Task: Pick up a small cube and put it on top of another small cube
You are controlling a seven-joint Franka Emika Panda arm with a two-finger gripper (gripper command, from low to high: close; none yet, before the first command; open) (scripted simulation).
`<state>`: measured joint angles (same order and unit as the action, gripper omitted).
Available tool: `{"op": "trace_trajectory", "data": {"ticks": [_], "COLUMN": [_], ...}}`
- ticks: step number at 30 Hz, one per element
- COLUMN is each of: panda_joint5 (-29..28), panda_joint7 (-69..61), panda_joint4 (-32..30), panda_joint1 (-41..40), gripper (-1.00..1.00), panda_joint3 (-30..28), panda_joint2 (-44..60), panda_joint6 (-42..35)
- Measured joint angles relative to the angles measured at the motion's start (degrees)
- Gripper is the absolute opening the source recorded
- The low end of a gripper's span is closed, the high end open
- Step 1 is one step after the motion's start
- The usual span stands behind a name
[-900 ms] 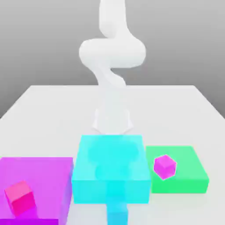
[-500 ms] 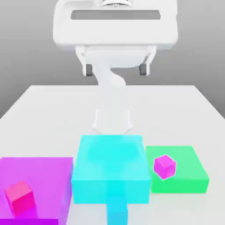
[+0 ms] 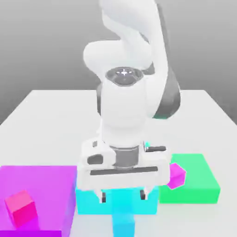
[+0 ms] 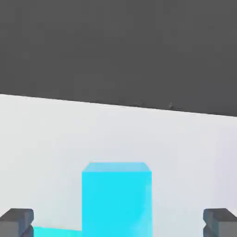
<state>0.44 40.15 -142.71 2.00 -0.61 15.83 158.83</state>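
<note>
The small cyan cube [image 3: 124, 225] sits on the table just in front of the big cyan block [image 3: 88, 202]. In the hand view the same cyan cube [image 4: 116, 199] stands between the two grey fingertips [image 4: 16, 222], apart from both. My gripper [image 3: 123, 196] hangs open over the front edge of the big cyan block, just behind and above the cyan cube, holding nothing. The small magenta-purple cube [image 3: 177, 176] rests on the green platform [image 3: 199, 183] at the exterior view's right, with its left side hidden behind the hand.
A hot-pink small cube [image 3: 21, 208] lies on the flat purple platform [image 3: 41, 183] at the exterior view's left. The three platforms stand side by side near the front of the white table [image 3: 55, 111]. The arm's body rises behind the cyan block.
The hand has come down from the top of the exterior view to just above the big cyan block's front edge. It now covers part of the magenta-purple cube. The cubes have not moved.
</note>
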Motion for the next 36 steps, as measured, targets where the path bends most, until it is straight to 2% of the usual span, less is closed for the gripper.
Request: {"op": "trace_trajectory", "data": {"ticks": [3, 4, 11, 16, 21, 25, 30, 35, 36], "panda_joint5": [0.07, 0.1, -0.05, -0.4, -2.86, -2.25, 1.13, 1.38, 0.99], "panda_joint7": [-0.08, -0.1, 0.02, 0.06, -6.35, -14.1, -24.3, -25.01, -24.74], "panda_joint4": [1.04, 1.25, 1.22, -0.14, -0.31, -3.58, -10.37, -13.85, -14.2], "panda_joint1": [-0.18, -0.21, -0.3, -0.42, 1.07, 5.89, 12.73, 14.19, 14.16], "gripper": [0.0, -1.0, -1.0, -1.0, -1.0, -1.0, -1.0, -1.0, 1.0], "panda_joint3": [0.2, 0.24, 0.3, 0.1, 1.57, 3.75, 6.51, 7.82, 7.83], "panda_joint2": [6.22, 7.42, 7.29, -1.65, -11.27, -19.55, -29.39, -22.82, -21.01], "panda_joint6": [4.91, 5.89, 5.77, -1.41, -6.69, -11.33, -17.33, -9.22, -7.11]}}
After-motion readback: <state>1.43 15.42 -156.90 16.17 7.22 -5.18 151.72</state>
